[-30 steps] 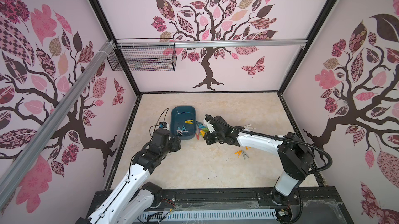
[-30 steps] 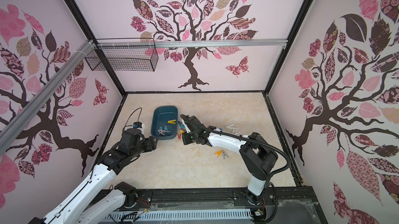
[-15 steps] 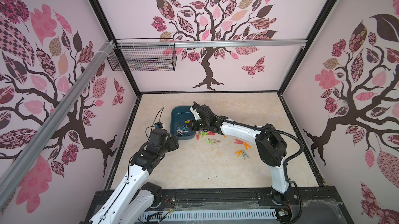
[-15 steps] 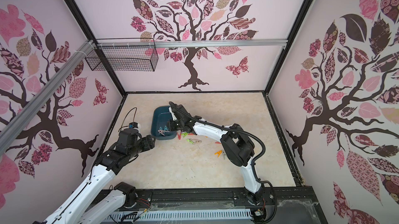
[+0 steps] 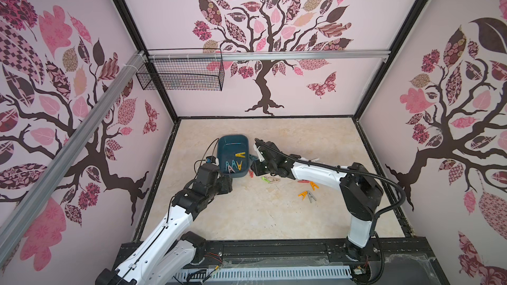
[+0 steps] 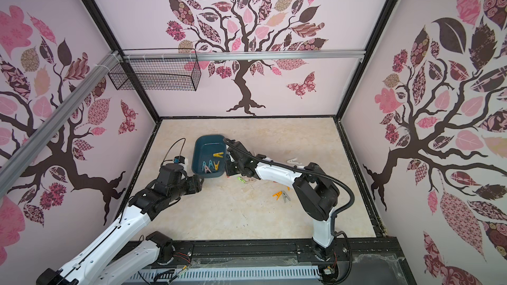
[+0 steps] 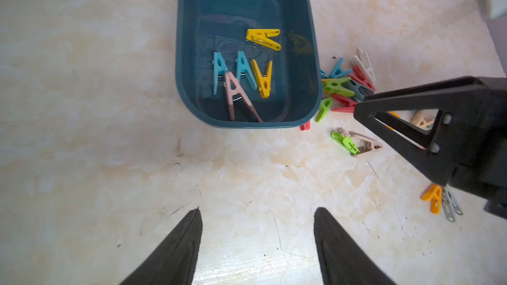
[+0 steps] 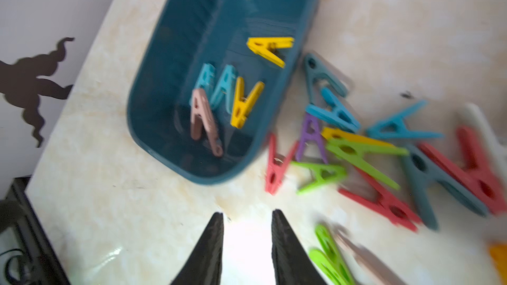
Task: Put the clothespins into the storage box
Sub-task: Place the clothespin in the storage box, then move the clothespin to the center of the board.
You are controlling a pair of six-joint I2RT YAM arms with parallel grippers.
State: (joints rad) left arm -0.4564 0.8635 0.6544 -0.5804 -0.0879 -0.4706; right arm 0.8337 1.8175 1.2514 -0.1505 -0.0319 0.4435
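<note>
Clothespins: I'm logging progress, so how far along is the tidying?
Done: five clothespins lie in the box. In hand: nothing; both pairs of jaws stand open and empty. Left: the pile beside the box, plus strays such as a green pin and an orange pin.

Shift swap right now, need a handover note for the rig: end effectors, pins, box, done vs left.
The left end effector is open and empty, over bare table short of the box.
The right end effector has its jaws slightly apart and empty, low over the table by the box's near corner.
Done: five pins lie in the box, two yellow, two blue, one pink.
Left: the pile beside the box, a green-beige pair, an orange-grey pair and strays farther out.
</note>
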